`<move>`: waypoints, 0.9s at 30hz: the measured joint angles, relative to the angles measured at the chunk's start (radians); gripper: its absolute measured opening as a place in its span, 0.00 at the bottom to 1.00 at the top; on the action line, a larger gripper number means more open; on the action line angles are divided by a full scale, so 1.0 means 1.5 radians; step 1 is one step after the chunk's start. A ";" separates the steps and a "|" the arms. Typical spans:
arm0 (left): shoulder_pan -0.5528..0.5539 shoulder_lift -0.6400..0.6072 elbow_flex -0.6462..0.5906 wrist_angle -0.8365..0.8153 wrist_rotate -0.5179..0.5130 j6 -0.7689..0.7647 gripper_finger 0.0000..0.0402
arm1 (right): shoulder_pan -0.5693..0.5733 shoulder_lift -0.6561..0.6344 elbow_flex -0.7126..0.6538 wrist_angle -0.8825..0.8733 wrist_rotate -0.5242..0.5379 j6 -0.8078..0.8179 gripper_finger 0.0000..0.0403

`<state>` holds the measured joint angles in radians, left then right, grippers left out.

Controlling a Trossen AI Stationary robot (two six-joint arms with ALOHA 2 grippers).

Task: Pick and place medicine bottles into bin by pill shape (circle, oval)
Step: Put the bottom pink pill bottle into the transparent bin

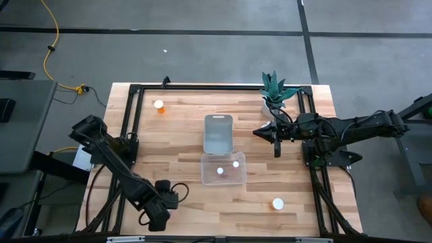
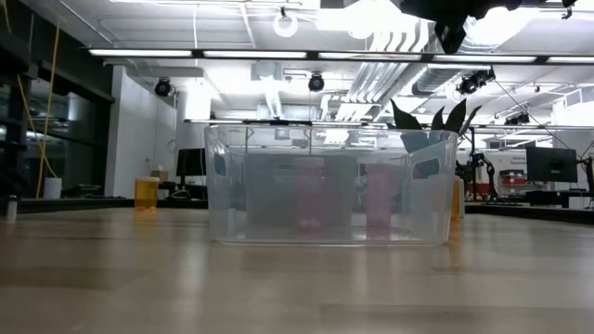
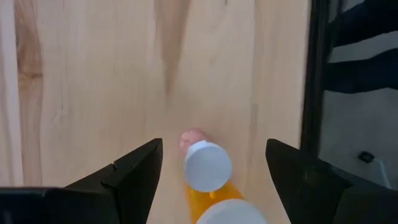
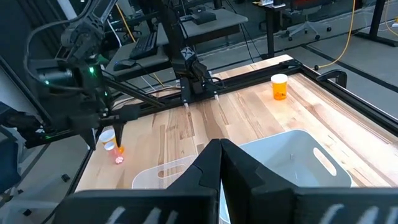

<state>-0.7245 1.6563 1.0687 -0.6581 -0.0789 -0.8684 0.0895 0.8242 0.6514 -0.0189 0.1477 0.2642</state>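
My left gripper [image 3: 214, 171] is open near the table's front left [image 1: 160, 206], pointing down. An orange medicine bottle with a white cap [image 3: 207, 167] is between its fingers, touching neither; a small pink thing [image 3: 193, 138] lies by the cap. My right gripper [image 4: 219, 152] is shut and empty, up in the air beside the white bin [image 1: 218, 133]. The clear bin [image 1: 223, 169] holds two bottles [image 1: 220, 171] [image 1: 235, 163]. One bottle [image 1: 159, 105] stands at the far left, another [image 1: 277, 203] at the near right.
A potted plant [image 1: 273, 91] stands at the far right, close to my right arm. Black frame rails [image 1: 131, 121] run along the table's left, far and right sides. Bare wood lies between the bins and the left rail.
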 joint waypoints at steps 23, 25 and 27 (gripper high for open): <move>-0.012 0.022 0.000 -0.024 -0.005 -0.026 0.42 | 0.000 0.000 0.000 -0.015 -0.001 0.005 0.00; -0.012 0.022 0.000 -0.024 -0.006 -0.025 0.40 | 0.000 0.000 0.000 -0.015 -0.001 0.005 0.00; -0.012 0.022 0.000 -0.024 -0.006 -0.025 0.38 | 0.000 0.000 0.000 -0.015 -0.001 0.005 0.00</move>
<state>-0.7418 1.6894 1.0687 -0.6949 -0.0875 -0.9062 0.0895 0.8242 0.6514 -0.0410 0.1455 0.2718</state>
